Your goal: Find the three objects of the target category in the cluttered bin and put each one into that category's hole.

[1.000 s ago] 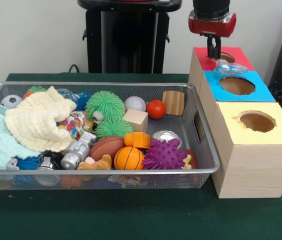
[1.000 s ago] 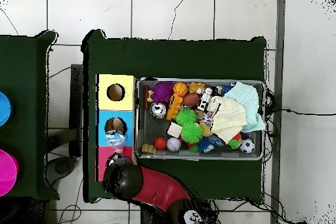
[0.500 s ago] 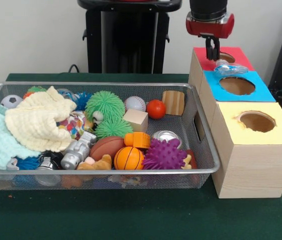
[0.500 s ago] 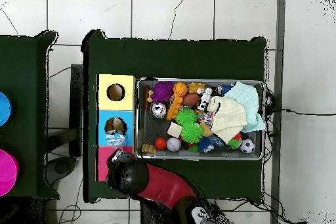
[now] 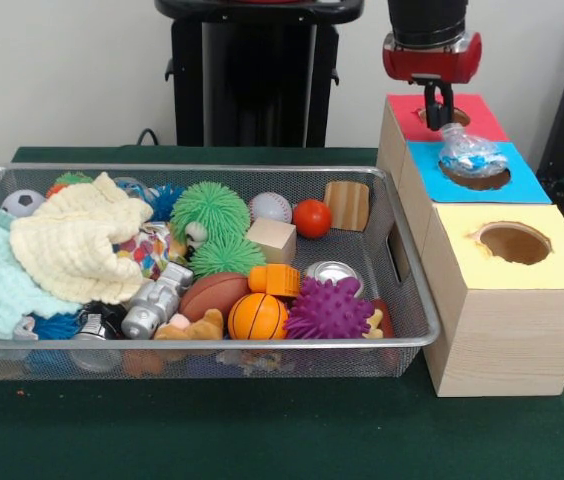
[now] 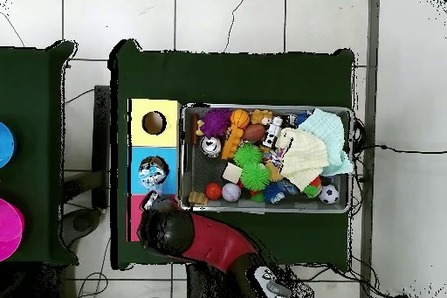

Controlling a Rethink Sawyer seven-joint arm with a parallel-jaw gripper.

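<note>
Crumpled plastic [image 5: 469, 155] now in blue hole [image 5: 476, 172], still over its back rim.

A crumpled clear plastic bottle [image 5: 470, 155] plugs the blue-topped box hole [image 5: 475, 175], while the yellow-topped box hole [image 5: 514, 242] gapes open.

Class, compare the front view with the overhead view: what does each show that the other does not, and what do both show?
Only the front view shows the wood-grain side walls of the three-hole sorting box and the gripper hanging above its red section.

Only the overhead view shows the white tiled floor around the table, a second green table with a blue disc and a pink disc, and the red arm hiding the gripper.

Both show the wire mesh bin of toys and the crumpled clear plastic bottle sitting in the blue hole.
</note>
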